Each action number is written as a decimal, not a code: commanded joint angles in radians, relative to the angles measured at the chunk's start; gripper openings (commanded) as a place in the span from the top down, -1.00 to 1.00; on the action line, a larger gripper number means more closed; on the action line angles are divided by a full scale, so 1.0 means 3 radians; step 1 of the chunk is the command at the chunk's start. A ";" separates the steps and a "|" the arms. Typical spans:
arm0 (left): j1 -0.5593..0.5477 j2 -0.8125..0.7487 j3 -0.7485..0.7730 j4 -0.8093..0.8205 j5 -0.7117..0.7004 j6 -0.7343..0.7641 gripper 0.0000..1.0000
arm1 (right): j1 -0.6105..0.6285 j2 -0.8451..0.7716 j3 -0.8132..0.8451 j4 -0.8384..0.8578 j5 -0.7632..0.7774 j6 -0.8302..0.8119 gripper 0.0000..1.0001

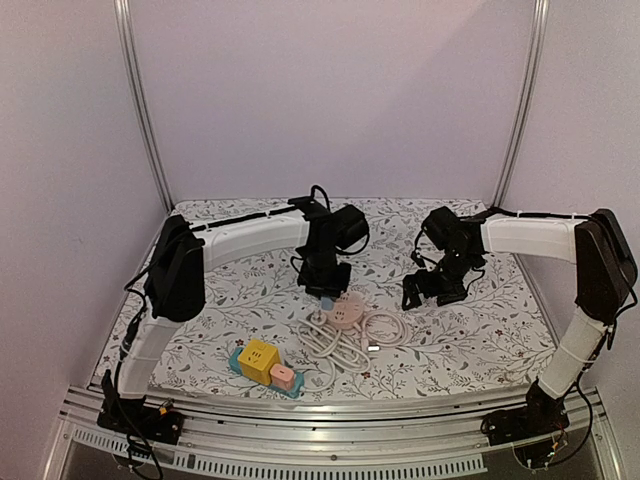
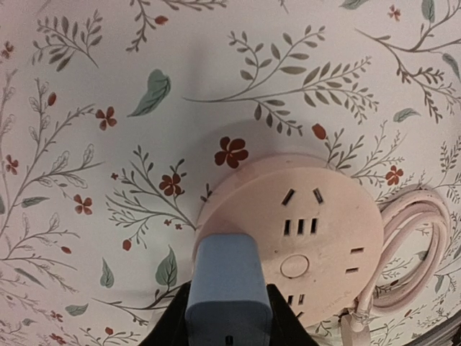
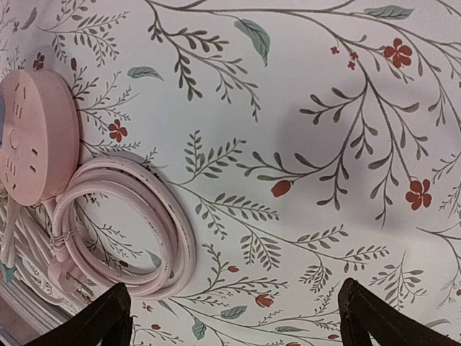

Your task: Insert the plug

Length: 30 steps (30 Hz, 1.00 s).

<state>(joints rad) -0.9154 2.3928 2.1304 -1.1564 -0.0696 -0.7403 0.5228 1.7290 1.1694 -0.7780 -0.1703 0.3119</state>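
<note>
Plug (image 2: 229, 285), a plain light-blue block, sits clenched in your left jaws: the dark fingers (image 2: 167, 328) press on both of its sides at the bottom of the left wrist view. A tiny dark mark near its lower edge is too small to read. The plug hangs over the left rim of the round pink power strip (image 2: 295, 234); whether it touches the strip or stays just above it, you cannot tell from these views. The strip lies flat on the worktop (image 1: 470, 345), its face showing several groups of slots and a round button (image 2: 294, 265) near the middle.

Your right jaws stand wide apart and grasp nothing; their dark fingertips (image 3: 108, 321) hover above the floral cloth, well apart from the strip. The strip's pink cord (image 3: 148, 238) lies coiled and tied just beside it, on the side toward your right arm. Nearer the arm bases, a yellow cube socket (image 1: 258, 358) and a small pink block (image 1: 283, 376) rest on a teal base (image 1: 236, 362).
</note>
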 commanded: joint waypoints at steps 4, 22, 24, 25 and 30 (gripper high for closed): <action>-0.0037 0.0478 -0.0200 -0.0113 0.0056 0.0113 0.92 | -0.0016 -0.0019 -0.0001 -0.0027 0.0025 0.0003 -0.98; 0.0068 -0.0013 0.0180 -0.0026 0.0000 0.0290 -0.30 | -0.0015 -0.0068 0.0083 -0.0110 0.0042 0.0114 -0.97; 0.0091 -0.0113 0.0199 -0.0026 -0.0003 0.0293 -0.34 | -0.0016 -0.0062 0.0095 -0.0111 0.0041 0.0122 -0.98; 0.0101 -0.0165 0.0205 -0.0030 -0.0008 0.0297 -0.37 | -0.0015 -0.0060 0.0100 -0.0111 0.0037 0.0125 -0.98; 0.0146 -0.0422 0.0196 -0.0046 -0.0042 0.0319 -0.44 | -0.0018 -0.0048 0.0110 -0.0106 0.0031 0.0155 -0.98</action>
<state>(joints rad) -0.8913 2.3791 2.1643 -1.1580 -0.0658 -0.6567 0.5224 1.7290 1.1755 -0.8024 -0.1661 0.3397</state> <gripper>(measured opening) 0.709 0.989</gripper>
